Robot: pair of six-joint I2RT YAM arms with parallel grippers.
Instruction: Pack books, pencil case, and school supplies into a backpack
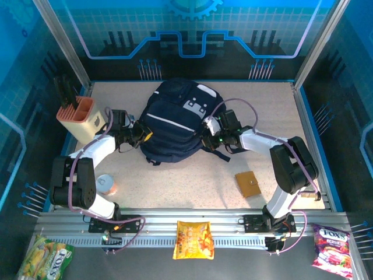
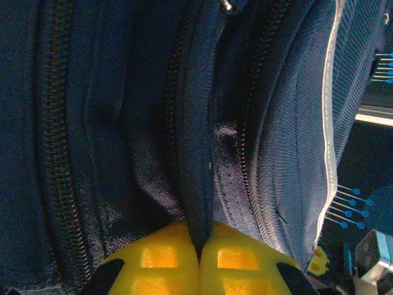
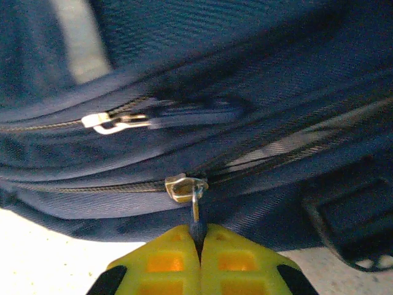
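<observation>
Backpack [image 1: 175, 125]: navy woven cloth, matt, coarse weave visible up close. Zipper slider [image 3: 183, 186], zipper pull [image 3: 196, 212]: bare metal, shiny. Right gripper [image 3: 199, 241] fingers [image 3: 163, 261]: yellow plastic, smooth. Tan square piece [image 1: 249, 184]: leather-like, matt. Yellow snack bag [image 1: 194, 239]: glossy film. Table [image 1: 175, 181]: speckled, matt.

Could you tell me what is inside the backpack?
The backpack fabric covers its inside, so contents cannot be seen. The right gripper pinches a zipper pull, the left gripper a fabric fold.
</observation>
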